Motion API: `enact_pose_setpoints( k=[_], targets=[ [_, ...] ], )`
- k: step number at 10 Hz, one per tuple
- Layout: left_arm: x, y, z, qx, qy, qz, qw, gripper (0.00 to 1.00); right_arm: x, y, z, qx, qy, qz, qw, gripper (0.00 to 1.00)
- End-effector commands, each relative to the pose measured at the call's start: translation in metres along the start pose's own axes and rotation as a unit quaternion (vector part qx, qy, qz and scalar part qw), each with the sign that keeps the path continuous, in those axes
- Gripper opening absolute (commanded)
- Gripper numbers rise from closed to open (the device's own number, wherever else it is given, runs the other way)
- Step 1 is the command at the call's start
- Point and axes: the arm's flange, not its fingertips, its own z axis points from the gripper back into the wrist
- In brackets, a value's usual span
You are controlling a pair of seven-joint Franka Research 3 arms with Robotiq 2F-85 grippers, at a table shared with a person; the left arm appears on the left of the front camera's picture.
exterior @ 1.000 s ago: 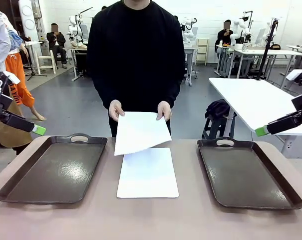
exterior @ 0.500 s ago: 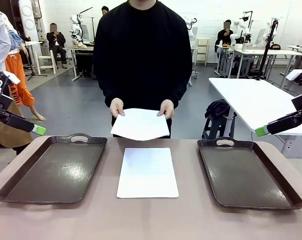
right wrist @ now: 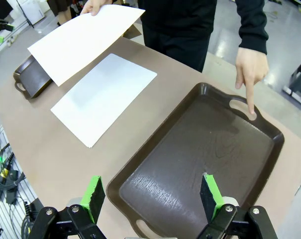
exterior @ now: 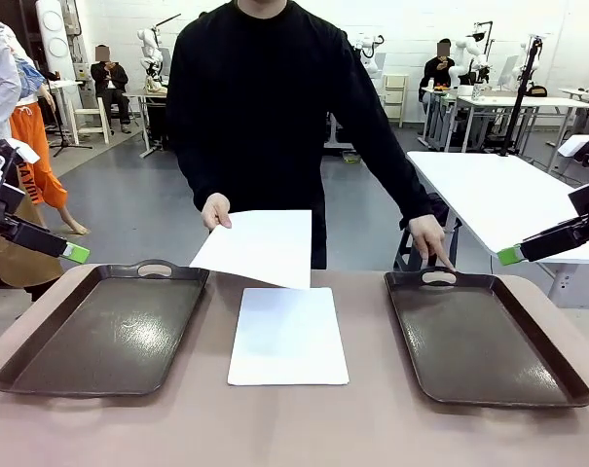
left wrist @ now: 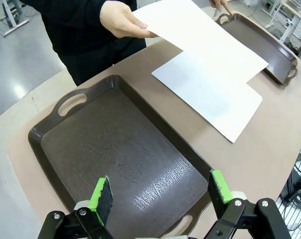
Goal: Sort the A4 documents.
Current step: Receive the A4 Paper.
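Observation:
One white A4 document point(exterior: 288, 336) point(left wrist: 210, 95) point(right wrist: 103, 95) lies flat on the table between two dark brown trays. The person holds a second white sheet point(exterior: 258, 247) point(left wrist: 200, 40) point(right wrist: 78, 40) in one hand above the table, tilted toward the left tray point(exterior: 104, 331) point(left wrist: 120, 159). Their other hand point(exterior: 430, 238) point(right wrist: 250, 69) points a finger at the handle of the right tray point(exterior: 484, 336) point(right wrist: 200, 159). My left gripper point(exterior: 75, 253) point(left wrist: 160, 191) hangs open above the left tray's outer edge. My right gripper point(exterior: 509, 256) point(right wrist: 150, 196) hangs open above the right tray. Both hold nothing.
Both trays are empty. The person stands at the far side of the tan table point(exterior: 294, 428). A white table point(exterior: 498, 195) stands behind on the right. Other people and benches are in the background.
The person let go of the raised sheet with one hand and reached that hand over to point at the right tray. The sheet shifted toward the left. My arms have not moved.

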Motion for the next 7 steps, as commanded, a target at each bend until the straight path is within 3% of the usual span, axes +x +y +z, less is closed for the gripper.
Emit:
enact_pose_setpoints(
  k=[1,7],
  targets=[
    [-0.0022,0.0023,-0.0016,-0.008,-0.003,-0.007,1.0,1.0,-0.0011,-0.0011,0.0001,0.01,-0.005,0.003,1.0,1.0],
    [-0.0022,0.0023,-0.0016,-0.008,-0.003,-0.007,1.0,1.0,-0.0011,-0.0011,0.0001,0.01,-0.005,0.003,1.0,1.0]
  ],
)
